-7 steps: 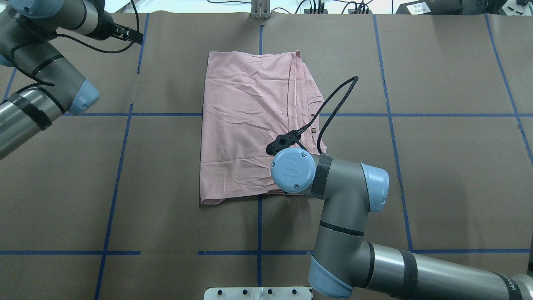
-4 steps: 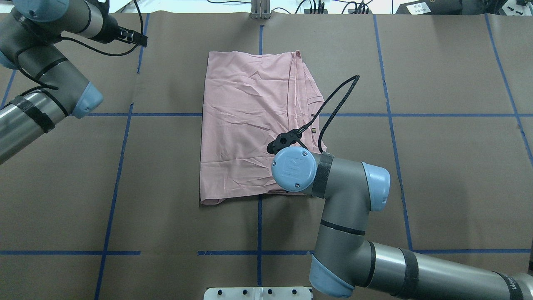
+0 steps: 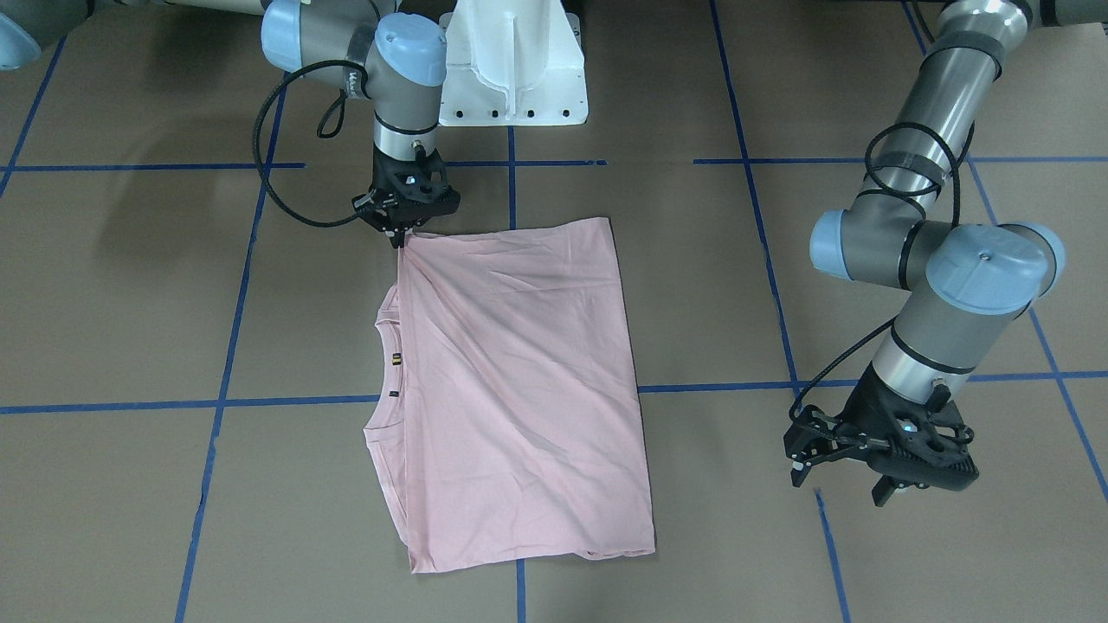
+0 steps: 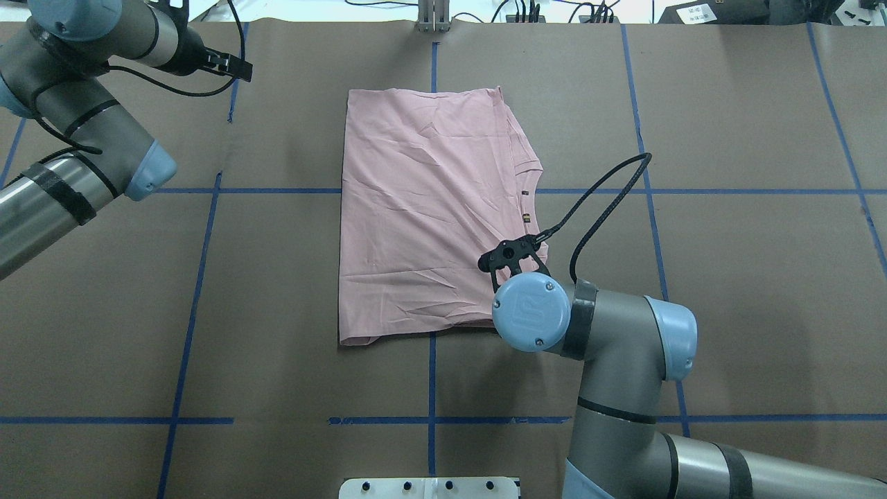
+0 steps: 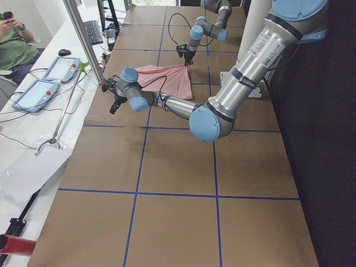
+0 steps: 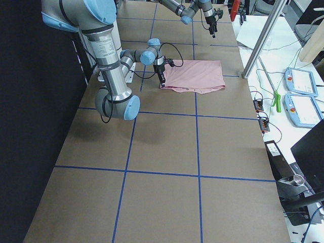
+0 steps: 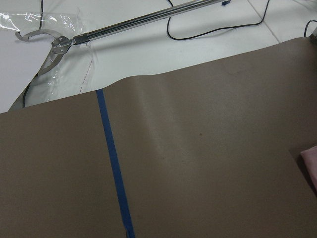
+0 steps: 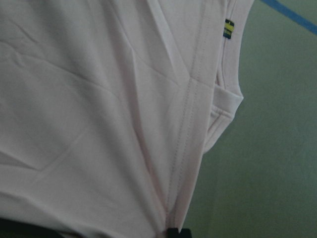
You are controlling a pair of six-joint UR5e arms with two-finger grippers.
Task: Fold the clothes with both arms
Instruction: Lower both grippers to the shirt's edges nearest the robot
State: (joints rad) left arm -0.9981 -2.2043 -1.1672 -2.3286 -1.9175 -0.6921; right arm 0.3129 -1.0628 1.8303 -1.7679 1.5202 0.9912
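Note:
The pale pink T-shirt (image 3: 519,381) lies folded lengthwise, plain side up, in the middle of the table (image 4: 277,277). Its print is hidden. A small black tag (image 8: 228,28) shows at its right edge. My right gripper (image 3: 402,235) is shut on the shirt's near right corner, low over the table, and pull creases run out from that corner. In the overhead view the right wrist (image 4: 530,319) covers this gripper. My left gripper (image 3: 844,486) is open and empty. It hangs over bare table at the far left, well apart from the shirt (image 4: 429,208).
The white pedestal base (image 3: 511,61) stands at the near edge in the middle. Blue tape lines (image 4: 201,277) cross the brown table cover. Beyond the far edge lie cables and a metal reacher tool (image 7: 124,22). Teach pendants (image 5: 47,78) and an operator sit past that edge.
My right gripper has moved right and back toward the robot with the shirt corner, pulling the shirt's right side out flatter. My left arm has shifted slightly right.

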